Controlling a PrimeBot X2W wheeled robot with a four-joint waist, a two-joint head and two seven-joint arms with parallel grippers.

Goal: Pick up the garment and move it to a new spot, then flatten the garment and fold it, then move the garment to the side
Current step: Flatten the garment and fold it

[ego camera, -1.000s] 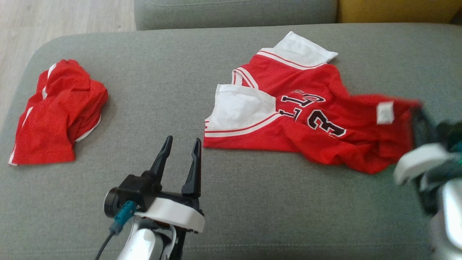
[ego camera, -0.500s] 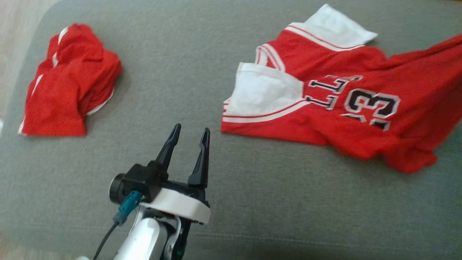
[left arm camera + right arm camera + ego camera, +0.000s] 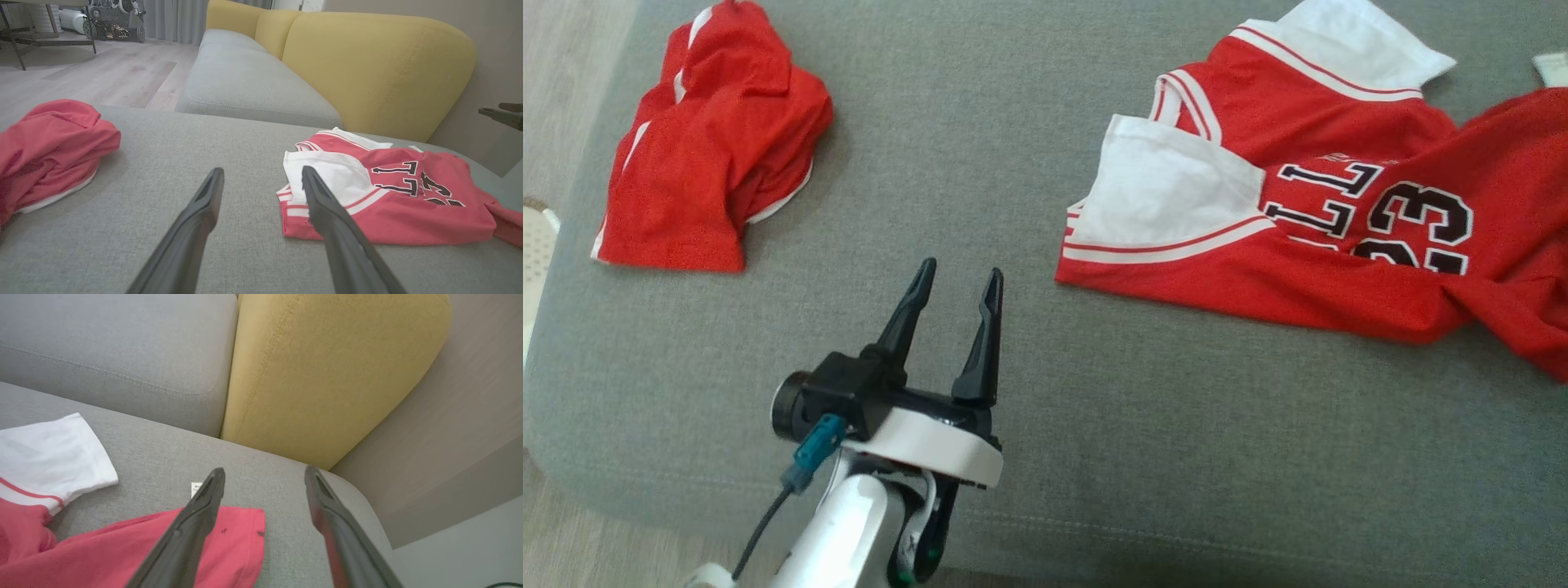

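Note:
The garment (image 3: 1298,163) is a red jersey with white sleeves and the number 23, lying spread on the right of the grey cushion (image 3: 1013,122). In the left wrist view the jersey (image 3: 392,212) lies just right of my left gripper (image 3: 261,170), which is open and holds nothing. In the head view the left gripper (image 3: 960,269) hovers over bare cushion left of the jersey's sleeve. My right gripper (image 3: 264,473) stands open above the jersey's red hem (image 3: 122,555), with nothing between its fingers. Its fingertips (image 3: 500,114) show at the right edge of the left wrist view.
A second red garment (image 3: 711,147) lies bunched at the cushion's far left. A yellow backrest (image 3: 327,375) and a grey seat (image 3: 245,81) stand behind. The cushion's rounded corner (image 3: 359,498) drops off by the right gripper. Wood floor (image 3: 572,82) lies to the left.
The right gripper has opened and let go of the jersey's hem, which now lies flatter on the cushion. The head camera has shifted; the left gripper has stayed open.

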